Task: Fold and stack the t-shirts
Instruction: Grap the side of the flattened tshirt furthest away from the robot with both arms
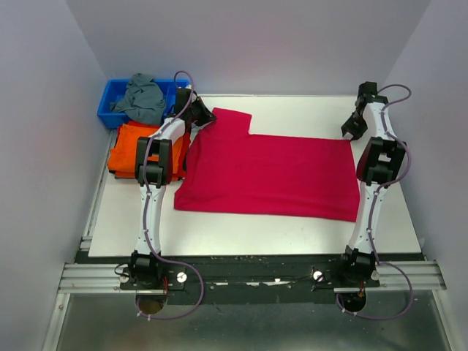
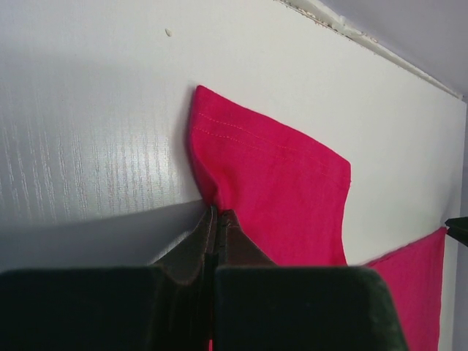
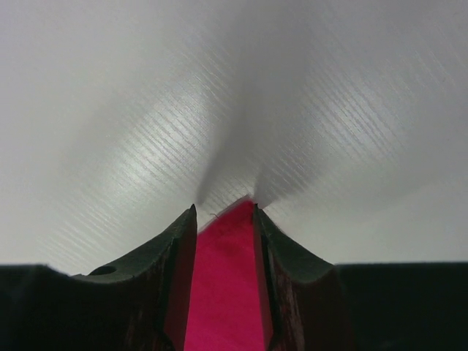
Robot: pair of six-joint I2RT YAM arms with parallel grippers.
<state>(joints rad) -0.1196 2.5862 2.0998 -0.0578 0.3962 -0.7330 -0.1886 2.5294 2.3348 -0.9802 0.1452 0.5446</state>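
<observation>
Left pincer [image 1: 207, 117] is clamping tight on the crimson shirt [image 1: 270, 175], fingers pressed together on a pinch of cloth at the sleeve [image 2: 270, 183] edge. In the left wrist view the sleeve is fanning out ahead of the tips and off to their right, lying flat on the white table [image 2: 88, 110]. More of the same shirt is showing at the far right of that view.

Right pincer [image 1: 349, 133] is standing with jaws apart, tips down at the table. A strip of crimson cloth is lying in the gap between its two fingers [image 3: 292, 256]. The cloth is ending right at the tips, with bare table ahead of them.

From above, the shirt is lying spread flat between the two pincers and back toward the arm bases. The left pincer is sitting at its far left sleeve, the right one at its far right corner.

Orange shirts [image 1: 128, 150] are lying folded in a stack under the left pincer's arm, well apart from the right pincer. A blue bin [image 1: 108, 102] holding a grey cloth [image 1: 142, 99] is sitting beyond that stack, left of the left pincer.
</observation>
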